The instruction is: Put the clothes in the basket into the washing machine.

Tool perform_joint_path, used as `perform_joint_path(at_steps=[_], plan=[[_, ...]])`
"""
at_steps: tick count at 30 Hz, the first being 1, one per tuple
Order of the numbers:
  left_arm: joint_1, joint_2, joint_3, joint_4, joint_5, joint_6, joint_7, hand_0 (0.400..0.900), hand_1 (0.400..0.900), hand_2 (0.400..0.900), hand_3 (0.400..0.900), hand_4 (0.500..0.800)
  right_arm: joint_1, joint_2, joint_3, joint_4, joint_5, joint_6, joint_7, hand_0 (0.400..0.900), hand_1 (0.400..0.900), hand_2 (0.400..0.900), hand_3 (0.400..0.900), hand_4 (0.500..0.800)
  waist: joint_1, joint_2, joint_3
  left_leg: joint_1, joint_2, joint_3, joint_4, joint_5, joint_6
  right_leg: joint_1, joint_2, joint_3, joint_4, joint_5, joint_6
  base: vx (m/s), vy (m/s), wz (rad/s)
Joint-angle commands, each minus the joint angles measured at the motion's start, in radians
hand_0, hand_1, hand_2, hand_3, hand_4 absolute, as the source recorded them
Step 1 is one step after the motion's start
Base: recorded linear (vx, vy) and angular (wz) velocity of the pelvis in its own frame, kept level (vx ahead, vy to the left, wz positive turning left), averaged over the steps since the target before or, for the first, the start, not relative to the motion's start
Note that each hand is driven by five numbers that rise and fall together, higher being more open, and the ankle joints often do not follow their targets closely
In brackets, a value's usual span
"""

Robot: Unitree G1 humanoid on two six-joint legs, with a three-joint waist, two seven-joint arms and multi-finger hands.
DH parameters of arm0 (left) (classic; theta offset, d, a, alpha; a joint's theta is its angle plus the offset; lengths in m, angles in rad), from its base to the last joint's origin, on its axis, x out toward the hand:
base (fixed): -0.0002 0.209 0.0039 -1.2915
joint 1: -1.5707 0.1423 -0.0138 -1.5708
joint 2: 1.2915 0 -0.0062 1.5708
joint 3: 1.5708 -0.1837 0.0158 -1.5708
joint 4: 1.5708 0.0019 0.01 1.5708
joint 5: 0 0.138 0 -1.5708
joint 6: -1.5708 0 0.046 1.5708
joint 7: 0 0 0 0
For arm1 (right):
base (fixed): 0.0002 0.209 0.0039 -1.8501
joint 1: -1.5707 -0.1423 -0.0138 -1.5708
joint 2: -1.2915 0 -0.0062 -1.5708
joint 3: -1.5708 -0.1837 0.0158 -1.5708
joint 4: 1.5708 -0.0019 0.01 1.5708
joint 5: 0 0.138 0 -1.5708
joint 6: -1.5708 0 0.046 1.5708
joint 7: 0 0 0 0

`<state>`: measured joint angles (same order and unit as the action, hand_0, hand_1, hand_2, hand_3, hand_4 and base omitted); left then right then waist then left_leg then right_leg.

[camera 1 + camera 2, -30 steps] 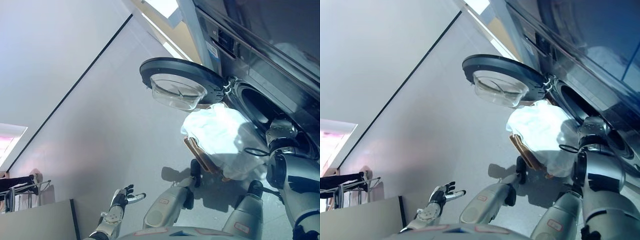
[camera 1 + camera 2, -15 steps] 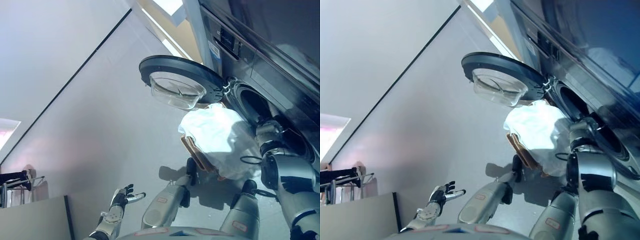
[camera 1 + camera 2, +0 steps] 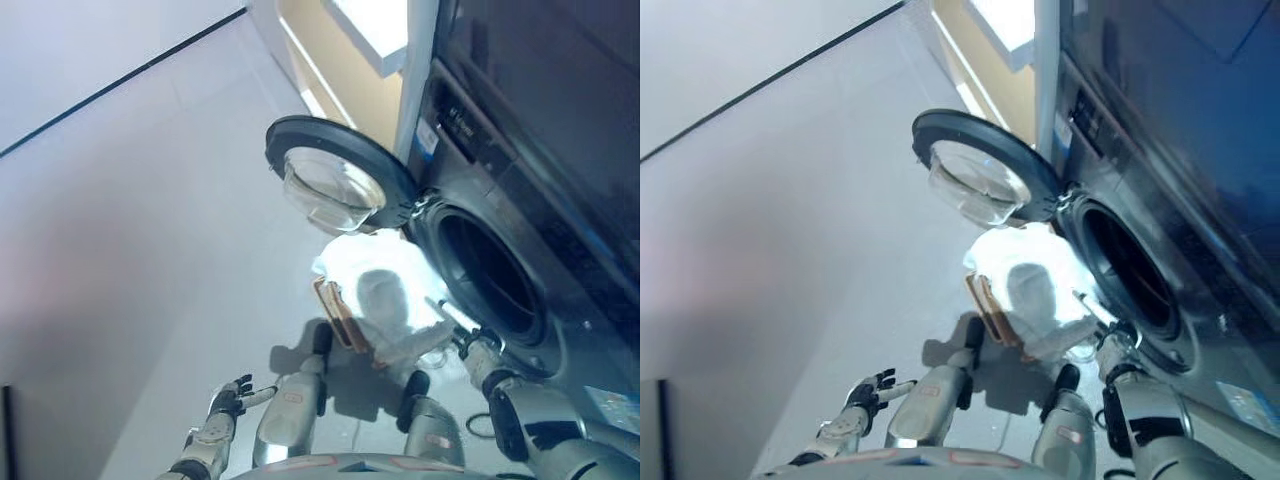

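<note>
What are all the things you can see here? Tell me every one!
Washing machine: one, dark grey, on the right, drum empty as far as can be seen.
Door: one, round, dark rim with clear glass, swung open to the left of the drum.
Basket: one, brown, on the floor below the door.
Clothes: a white heap, lying in the basket in front of the drum.
Floor: light grey, with a dark line along its edge.
Left hand: one, dark, fingers spread, low on the left, holding nothing.
Right hand: one, by the clothes beneath the drum opening; its grip is unclear.
</note>
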<state>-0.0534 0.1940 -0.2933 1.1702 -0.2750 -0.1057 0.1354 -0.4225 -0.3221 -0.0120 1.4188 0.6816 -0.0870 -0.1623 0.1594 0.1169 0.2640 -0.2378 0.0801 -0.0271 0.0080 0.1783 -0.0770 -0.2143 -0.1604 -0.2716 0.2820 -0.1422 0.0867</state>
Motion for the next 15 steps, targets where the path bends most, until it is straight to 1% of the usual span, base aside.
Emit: perform_joint_path(at_steps=[1, 3, 4, 6, 8, 10, 12, 13, 15], plan=[[-0.003, 0.030, 0.053, 0.090, 0.041, 0.012, -0.010, 0.900, 0.900, 0.900, 0.900, 0.800, 0.096, 0.016, 0.047, -0.001, -0.140, 0.012, 0.023, 0.900, 0.900, 0.900, 0.900, 0.800, -0.012, -0.043, -0.071, -0.005, -0.004, 0.003, -0.027, 0.013, -0.024, 0.095, 0.023, 0.002, -0.161, 0.121, 0.010, 0.02, -0.040, -0.09], [0.005, 0.032, 0.081, 0.112, 0.060, 0.020, -0.017, 0.900, 0.900, 0.900, 0.900, 0.800, 0.173, 0.034, 0.046, -0.002, -0.180, 0.025, 0.042, 0.900, 0.900, 0.900, 0.900, 0.800, -0.028, -0.061, -0.099, 0.022, 0.002, 0.009, -0.043, 0.015, -0.029, 0.124, 0.032, -0.002, -0.178, 0.123, 0.011, 0.04, -0.041, -0.07], [0.007, 0.032, 0.081, 0.111, 0.060, 0.020, -0.018, 0.900, 0.900, 0.900, 0.900, 0.800, 0.175, 0.034, 0.046, -0.003, -0.180, 0.026, 0.041, 0.900, 0.900, 0.900, 0.900, 0.800, -0.029, -0.061, -0.099, 0.024, 0.002, 0.008, -0.044, 0.015, -0.030, 0.126, 0.032, -0.003, -0.180, 0.123, 0.011, 0.00, 0.000, 0.00], [0.017, 0.033, 0.109, 0.141, 0.098, 0.033, -0.028, 0.900, 0.900, 0.900, 0.900, 0.800, 0.281, 0.046, 0.053, 0.004, -0.275, 0.041, 0.060, 0.900, 0.900, 0.900, 0.900, 0.800, -0.055, -0.078, -0.131, 0.059, 0.009, 0.014, -0.056, 0.015, -0.035, 0.160, 0.039, -0.003, -0.189, 0.121, 0.011, 0.03, -0.023, -0.07], [0.029, 0.038, 0.119, 0.162, 0.140, 0.042, -0.035, 0.900, 0.900, 0.900, 0.900, 0.800, 0.343, 0.048, 0.075, 0.018, -0.371, 0.052, 0.066, 0.900, 0.900, 0.900, 0.900, 0.800, -0.068, -0.087, -0.153, 0.087, 0.012, 0.018, -0.067, 0.015, -0.036, 0.185, 0.043, -0.006, -0.196, 0.121, 0.012, 0.05, -0.027, -0.08], [0.037, 0.039, 0.121, 0.171, 0.154, 0.046, -0.037, 0.900, 0.900, 0.900, 0.900, 0.800, 0.368, 0.041, 0.071, 0.019, -0.401, 0.058, 0.064, 0.900, 0.900, 0.900, 0.900, 0.800, -0.075, -0.092, -0.165, 0.102, 0.014, 0.022, -0.072, 0.014, -0.037, 0.197, 0.043, -0.005, -0.199, 0.122, 0.014, 0.03, -0.022, -0.07], [0.042, 0.042, 0.110, 0.187, 0.208, 0.056, -0.048, 0.900, 0.900, 0.900, 0.900, 0.800, 0.410, 0.026, 0.076, 0.055, -0.490, 0.082, 0.075, 0.900, 0.900, 0.900, 0.900, 0.800, -0.091, -0.099, -0.199, 0.124, 0.021, 0.028, -0.092, 0.018, -0.045, 0.220, 0.040, -0.004, -0.206, 0.124, 0.020, 0.01, -0.023, -0.06], [0.042, 0.042, 0.109, 0.187, 0.208, 0.056, -0.048, 0.900, 0.900, 0.900, 0.900, 0.800, 0.411, 0.026, 0.076, 0.055, -0.491, 0.082, 0.075, 0.900, 0.900, 0.900, 0.900, 0.800, -0.091, -0.099, -0.200, 0.125, 0.020, 0.028, -0.093, 0.018, -0.045, 0.221, 0.040, -0.005, -0.206, 0.124, 0.020, 0.01, -0.007, -0.08], [0.045, 0.044, 0.105, 0.192, 0.237, 0.059, -0.061, 0.900, 0.900, 0.900, 0.900, 0.800, 0.435, 0.015, 0.075, 0.069, -0.541, 0.095, 0.082, 0.900, 0.900, 0.900, 0.900, 0.800, -0.099, -0.103, -0.211, 0.156, 0.016, 0.039, -0.092, 0.006, -0.034, 0.241, 0.036, 0.004, -0.198, 0.118, 0.020, 0.01, -0.009, -0.21]])
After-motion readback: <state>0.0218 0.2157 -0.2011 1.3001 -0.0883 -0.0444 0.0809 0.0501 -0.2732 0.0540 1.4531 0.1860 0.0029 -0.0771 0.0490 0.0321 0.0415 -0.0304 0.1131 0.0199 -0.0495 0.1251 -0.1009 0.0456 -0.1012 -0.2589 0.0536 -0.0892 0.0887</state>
